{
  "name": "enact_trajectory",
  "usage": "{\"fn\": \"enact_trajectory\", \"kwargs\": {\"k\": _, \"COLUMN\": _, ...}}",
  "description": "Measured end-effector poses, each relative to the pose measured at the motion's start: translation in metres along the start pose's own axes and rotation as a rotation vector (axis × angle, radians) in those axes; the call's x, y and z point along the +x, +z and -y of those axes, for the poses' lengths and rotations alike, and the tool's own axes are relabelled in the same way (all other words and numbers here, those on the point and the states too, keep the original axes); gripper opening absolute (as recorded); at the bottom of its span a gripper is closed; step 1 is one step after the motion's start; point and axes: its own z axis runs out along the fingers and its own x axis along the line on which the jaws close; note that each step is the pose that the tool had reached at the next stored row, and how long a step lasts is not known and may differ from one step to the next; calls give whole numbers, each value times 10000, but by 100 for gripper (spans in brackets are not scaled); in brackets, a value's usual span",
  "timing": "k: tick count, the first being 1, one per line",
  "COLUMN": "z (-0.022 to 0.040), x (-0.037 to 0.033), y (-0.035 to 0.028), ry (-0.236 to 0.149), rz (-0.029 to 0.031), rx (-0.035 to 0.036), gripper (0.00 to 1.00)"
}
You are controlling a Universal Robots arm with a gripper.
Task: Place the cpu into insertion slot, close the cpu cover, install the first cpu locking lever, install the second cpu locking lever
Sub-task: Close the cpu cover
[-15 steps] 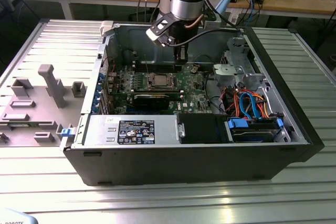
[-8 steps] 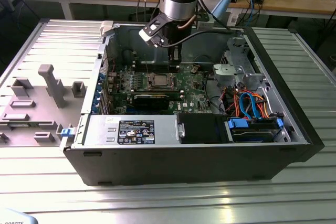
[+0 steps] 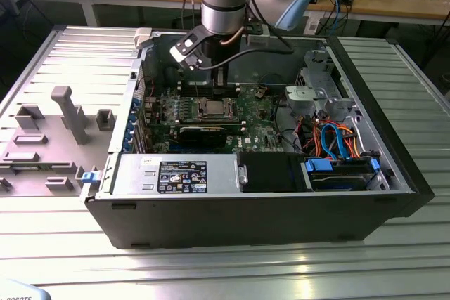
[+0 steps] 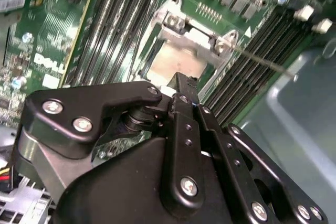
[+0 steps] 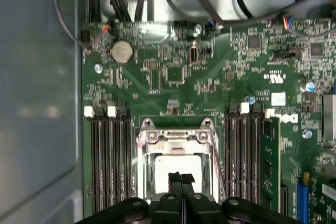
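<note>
Silver-grey cpu: seated in the insertion slot, pale top showing through a square cut-out.
cpu cover: lying down over the chip, framing it.
locking lever: thin wire rod reaching from the cover's corner across the memory slots.
gripper: black fingertips pressed together, nothing between them, just over the chip's edge.
graphics card: in the exterior view, at 6 o'clock from the slot.
drive cage: at 3 o'clock from the slot.

Ribbed metal table w/ open PC case, grey jig plate.
</note>
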Motion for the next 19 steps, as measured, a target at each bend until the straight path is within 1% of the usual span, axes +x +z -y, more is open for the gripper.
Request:
{"fn": "enact_trajectory", "kwargs": {"k": 3, "z": 88, "x": -5, "y": 47, "ry": -14, "rz": 0, "rx": 0, "gripper": 11}}
{"fn": "enact_trajectory", "kwargs": {"k": 5, "z": 122, "x": -6, "y": 62, "ry": -16, "rz": 2, "rx": 1, "gripper": 11}}
{"fn": "enact_trajectory", "kwargs": {"k": 12, "z": 131, "x": -6, "y": 65, "ry": -18, "rz": -2, "rx": 0, "gripper": 11}}
{"fn": "enact_trajectory", "kwargs": {"k": 15, "z": 144, "x": -6, "y": 84, "ry": -26, "rz": -3, "rx": 0, "gripper": 11}}
{"fn": "enact_trajectory", "kwargs": {"k": 19, "z": 185, "x": -7, "y": 122, "ry": -143, "rz": -3, "rx": 2, "gripper": 11}}
